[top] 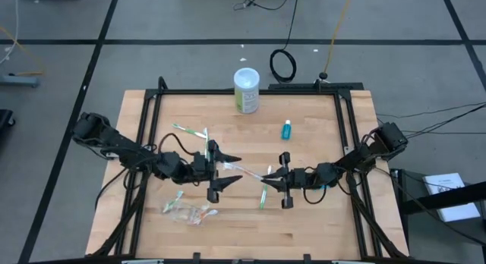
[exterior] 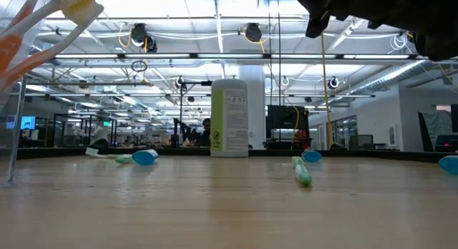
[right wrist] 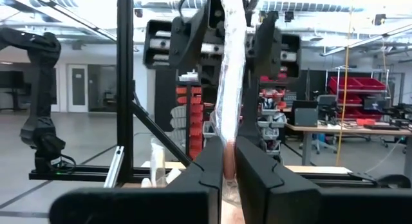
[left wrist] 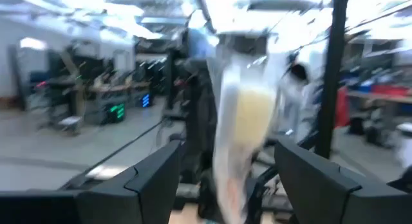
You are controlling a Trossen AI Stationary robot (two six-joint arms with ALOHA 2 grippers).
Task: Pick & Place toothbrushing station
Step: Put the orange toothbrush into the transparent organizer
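Over the middle of the wooden table (top: 319,226), the two dark arms meet tip to tip, with a clear plastic-wrapped toothbrush (top: 244,171) stretched between them. The right gripper (top: 272,175) has its fingers pinched closed on one end of that wrapped toothbrush; in the right wrist view the wrapper (right wrist: 230,76) rises out of the closed fingers toward the other arm. The left gripper (top: 225,171) stands with its fingers spread wide on either side of the wrapper's other end, and whether they touch it cannot be told.

A thin green-and-white toothbrush (top: 263,196) lies on the table just near of the right gripper. Another green-and-white toothbrush (top: 190,131) lies far-left of the left gripper. A small teal tube with a white cap (top: 286,130) lies toward the far right. Near the left front edge, a clear plastic container with toothbrushes (top: 188,212) in it stands upright. A tall white-and-green cylindrical canister (top: 246,90) stands upright at the far edge.
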